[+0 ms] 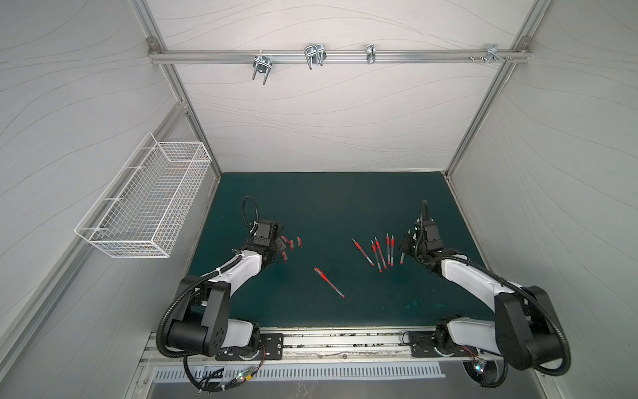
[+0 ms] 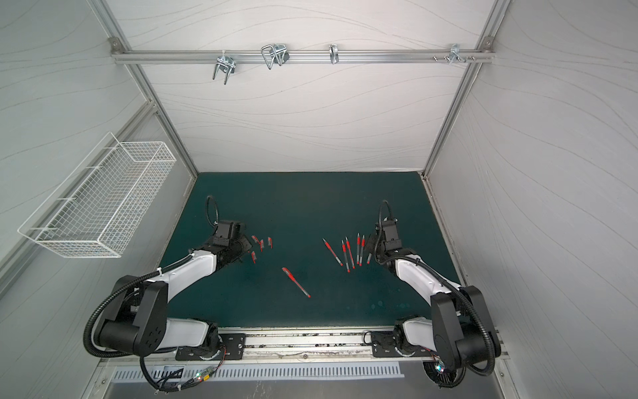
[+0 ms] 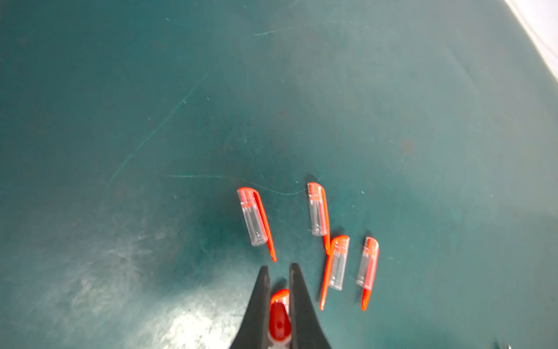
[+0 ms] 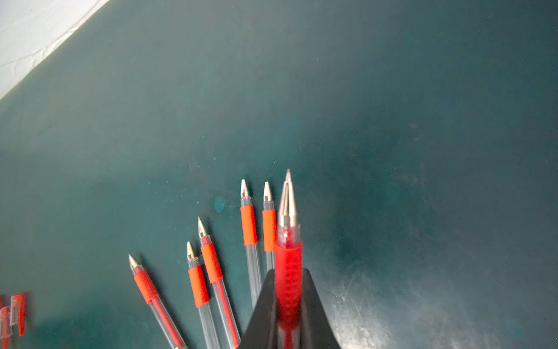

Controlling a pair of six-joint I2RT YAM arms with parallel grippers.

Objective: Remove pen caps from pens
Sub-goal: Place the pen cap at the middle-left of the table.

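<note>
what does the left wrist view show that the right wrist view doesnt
Only the left wrist view: the left gripper shut on a red cap, with five loose caps lying on the mat just beyond it.

Only the right wrist view: the right gripper shut on an uncapped pen, with five uncapped pens fanned out beside it.

Both: the green mat and a strip of white wall at a corner. Two loose caps also show at the right wrist view's edge.
</note>
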